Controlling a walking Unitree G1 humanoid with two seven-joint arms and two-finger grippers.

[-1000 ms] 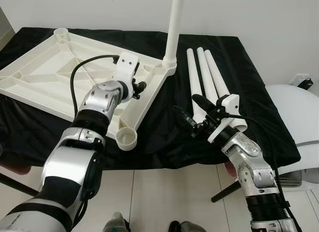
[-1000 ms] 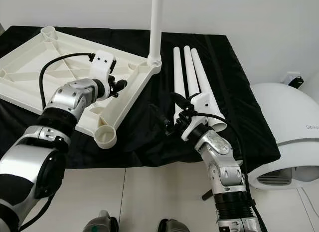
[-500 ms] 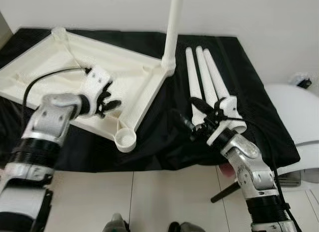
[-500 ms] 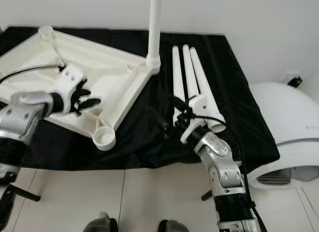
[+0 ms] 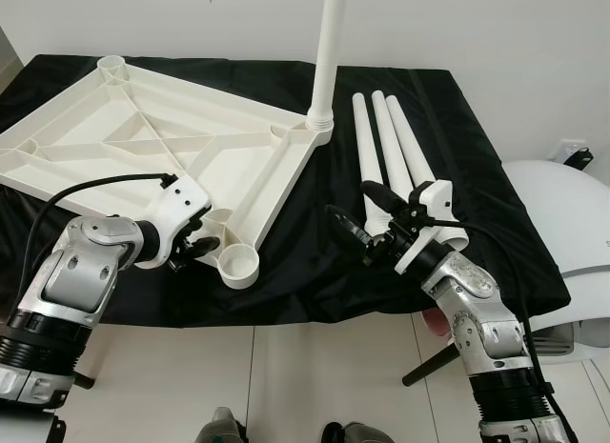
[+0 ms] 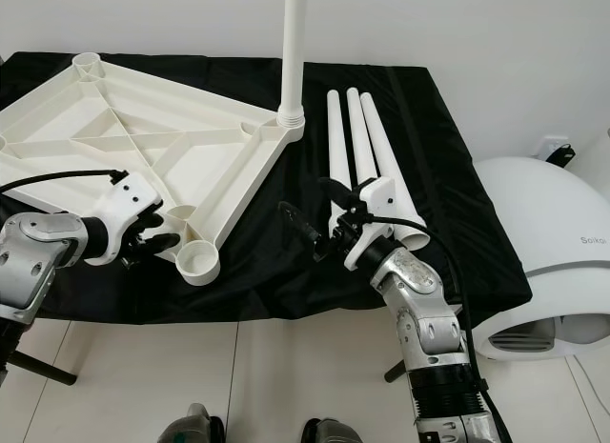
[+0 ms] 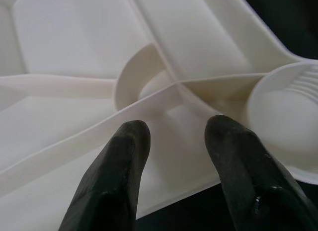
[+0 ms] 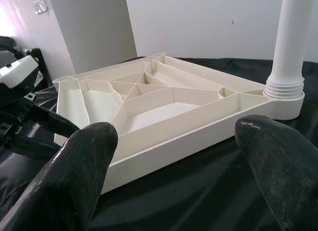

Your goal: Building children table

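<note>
The white ribbed plastic tabletop [image 5: 143, 148] lies underside-up exposing leg sockets; left gripper [image 5: 195, 250], released, moves beside the near corner socket; right gripper [image 5: 355, 217] gapes beside three loose white legs [image 5: 386, 148].

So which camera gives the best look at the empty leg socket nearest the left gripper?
The left wrist view: the empty leg socket sits close up beside the left gripper, its inner ridges visible. Both eye views show it smaller, as a round cup at the tabletop's near corner. In the right wrist view that corner is hidden behind the right gripper's left finger.
</note>
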